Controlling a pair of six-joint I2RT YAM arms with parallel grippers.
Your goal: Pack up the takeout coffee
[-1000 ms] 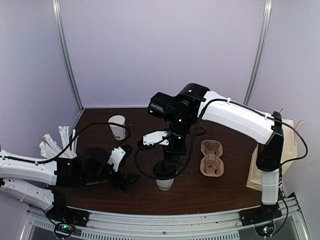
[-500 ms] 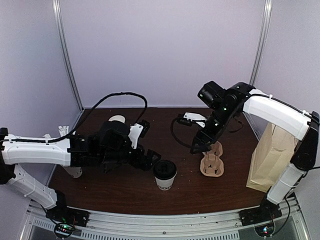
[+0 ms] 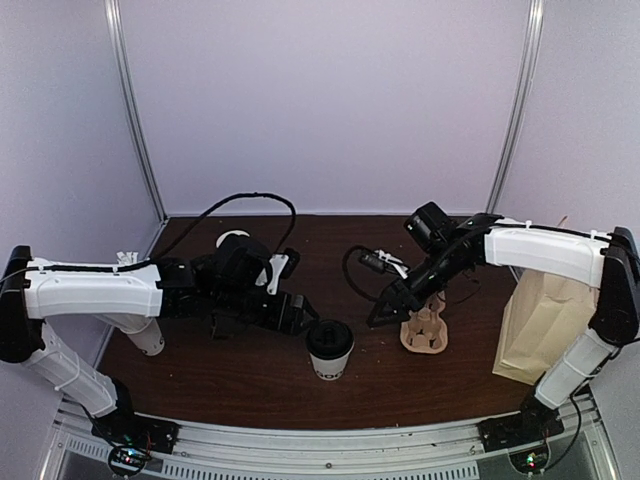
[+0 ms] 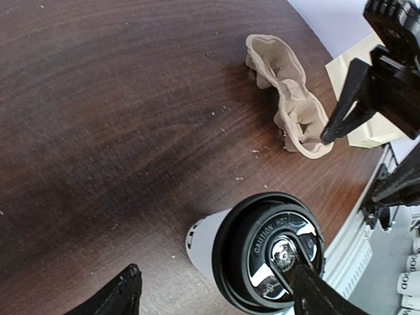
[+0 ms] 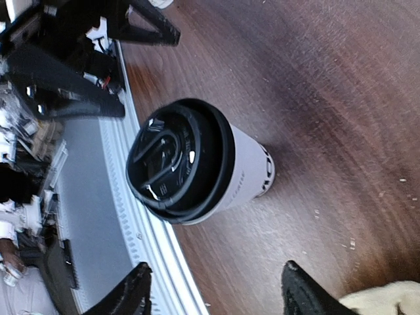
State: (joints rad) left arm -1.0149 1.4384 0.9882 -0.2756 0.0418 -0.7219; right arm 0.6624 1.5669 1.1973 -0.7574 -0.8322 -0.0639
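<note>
Top external view gives us the takeout coffee [image 3: 330, 348] standing upright on the dark wooden table [image 3: 250, 385], near the front edge and roughly midway between the two arms, its black lid on. We see the left gripper [image 3: 292, 312] just to the cup's left and slightly behind it, low over the table. The right gripper [image 3: 382, 314] is to the cup's right and behind it, a little farther off, just beside the brown cup carrier [image 3: 424, 328]. A gap shows between the right gripper and the cup. From the left wrist we look down on the lid, with that gripper's fingers [image 4: 125, 295] spread wide and one fingertip overlapping the lid in the picture. From the right wrist the cup stands beyond the two parted fingers [image 5: 303, 292], apart from both. Both grippers are released and hold nothing. A paper bag [image 3: 545, 315] stands at the table's right edge.
</note>
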